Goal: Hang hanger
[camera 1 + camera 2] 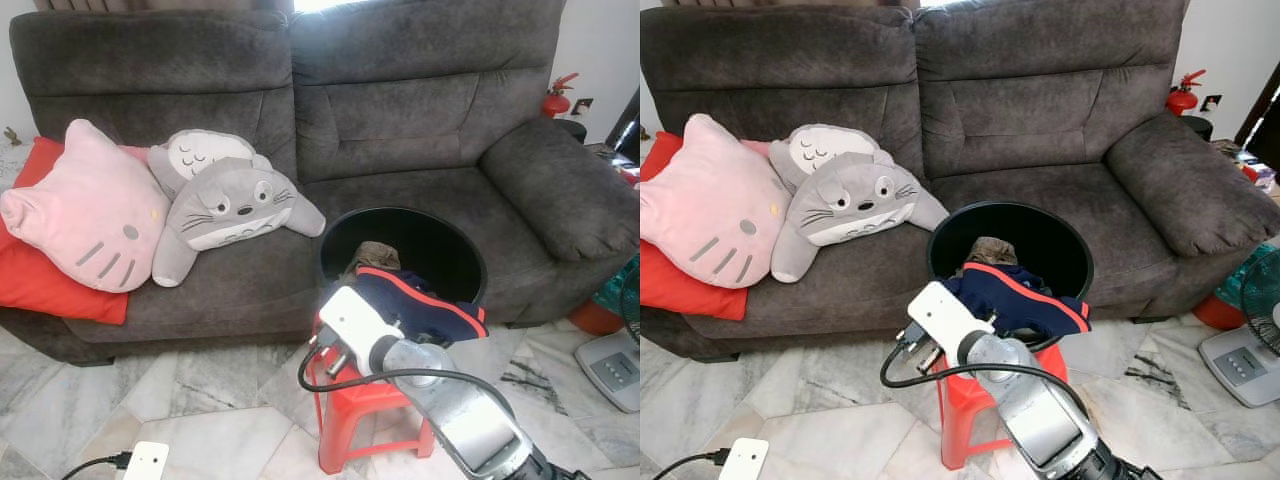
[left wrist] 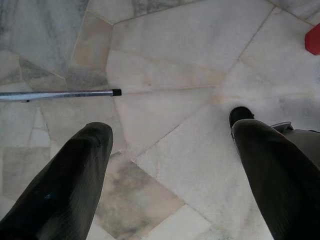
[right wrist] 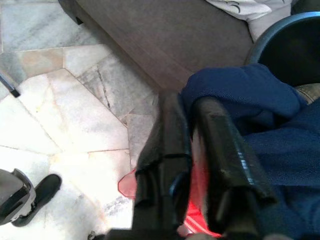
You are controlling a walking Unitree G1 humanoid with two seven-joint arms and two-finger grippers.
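Reaching toward the black basket (image 1: 940, 240) on the red stool (image 1: 965, 410), the right gripper (image 3: 192, 150) has its fingers nearly together, empty, at the edge of the navy garment (image 1: 1025, 295). No hanger can be made out. Left gripper (image 2: 170, 145) hangs spread apart over marble floor (image 2: 165, 60). Right arm is nearer.

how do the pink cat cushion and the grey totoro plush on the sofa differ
The pink cat cushion is a flat, pale pink cat's head with whisker marks; the grey totoro plush is grey and white, with a whole body and arms. The cushion leans on a red pillow; the plush sprawls beside it, overlapping its edge. Both lie on the sofa.
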